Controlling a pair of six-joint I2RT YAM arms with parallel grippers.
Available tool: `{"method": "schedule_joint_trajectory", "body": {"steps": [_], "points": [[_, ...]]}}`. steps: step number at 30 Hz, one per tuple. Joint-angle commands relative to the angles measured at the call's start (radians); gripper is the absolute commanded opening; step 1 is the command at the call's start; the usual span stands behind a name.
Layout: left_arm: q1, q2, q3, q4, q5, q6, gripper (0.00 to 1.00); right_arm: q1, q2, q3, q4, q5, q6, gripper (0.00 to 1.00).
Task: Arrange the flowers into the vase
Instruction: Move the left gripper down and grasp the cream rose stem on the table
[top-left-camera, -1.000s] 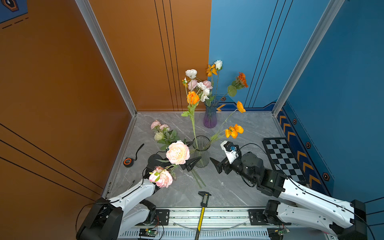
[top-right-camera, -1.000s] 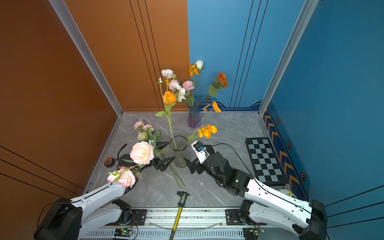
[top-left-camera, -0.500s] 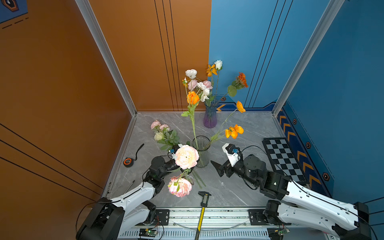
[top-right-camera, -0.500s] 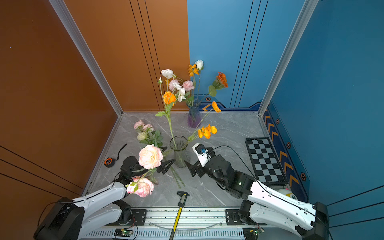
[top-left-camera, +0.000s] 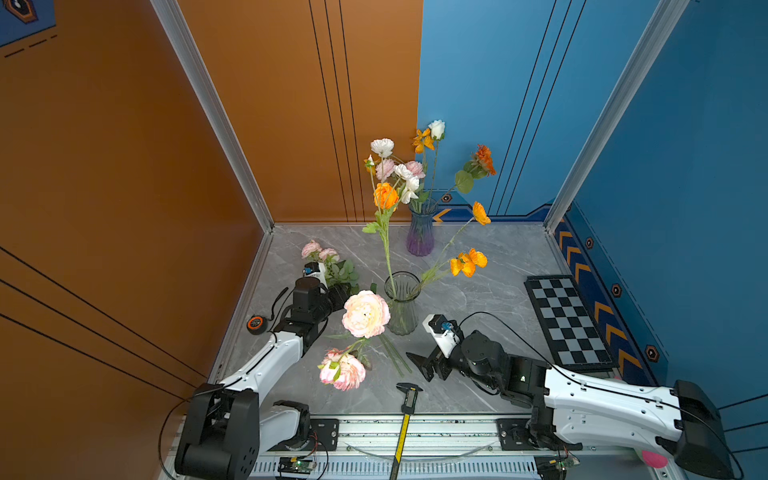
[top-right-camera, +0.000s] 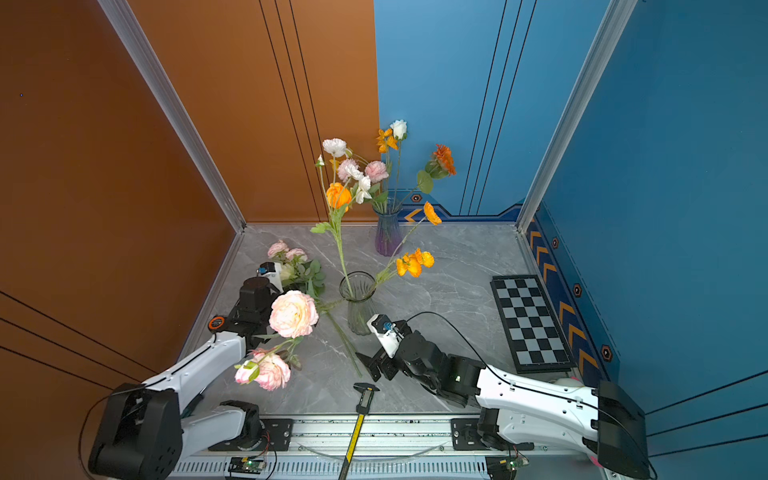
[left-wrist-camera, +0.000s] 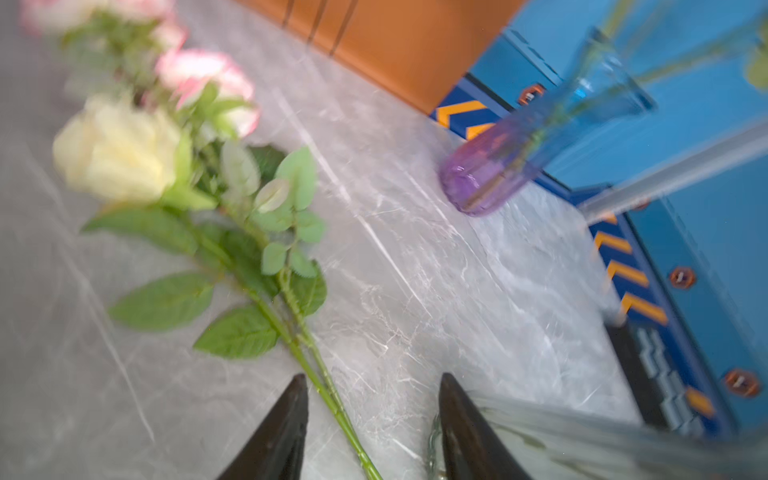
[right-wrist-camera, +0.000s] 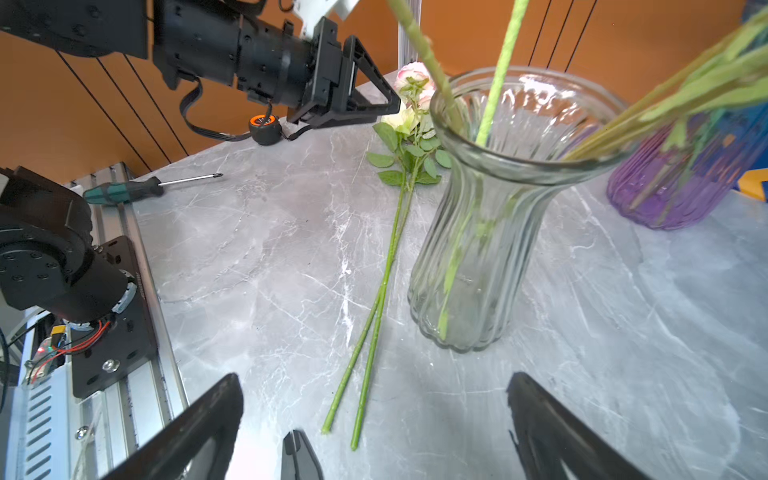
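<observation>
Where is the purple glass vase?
In both top views the purple glass vase stands at the back of the grey table, behind the clear ribbed glass vase.

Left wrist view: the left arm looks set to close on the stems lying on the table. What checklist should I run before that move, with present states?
1. Two stems pass between the left gripper fingers: ok.
2. Those fingers apart, nothing clamped: ok.
3. Fingers low enough to reach the stems: cannot tell.
4. Clear vase upright, room at its mouth: ok.
5. Right gripper open, but near the stems' lower ends; clearance: cannot tell.
6. Large pink bloom hangs beside the vase, near the likely carry path: not ok.
</observation>
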Motion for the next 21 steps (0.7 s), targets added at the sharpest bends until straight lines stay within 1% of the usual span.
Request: {"method": "schedule_joint_trajectory", "body": {"steps": [1,3,5,9,12,16,21], "points": [[0.003,0.132,-0.014,0.011,0.178,-0.297,0.40,0.028,0.049,0.011,0.117,0.038,0.043,1.00],[-0.013,0.192,-0.007,0.057,0.201,-0.361,0.39,0.041,0.088,0.037,0.108,0.065,0.036,1.00],[-0.037,0.218,-0.007,0.086,0.190,-0.399,0.38,0.052,0.122,0.059,0.103,0.071,0.021,1.00],[-0.066,0.246,-0.011,0.091,0.149,-0.412,0.38,0.055,0.147,0.072,0.115,0.066,0.007,1.00],[-0.075,0.273,-0.028,0.146,0.125,-0.433,0.36,0.052,0.145,0.076,0.108,0.065,-0.001,1.00],[-0.081,0.309,-0.031,0.183,0.114,-0.457,0.32,0.048,0.129,0.079,0.069,0.065,-0.011,1.00],[-0.089,0.336,-0.021,0.186,0.118,-0.451,0.29,0.042,0.099,0.062,0.069,0.080,-0.007,1.00]]}}
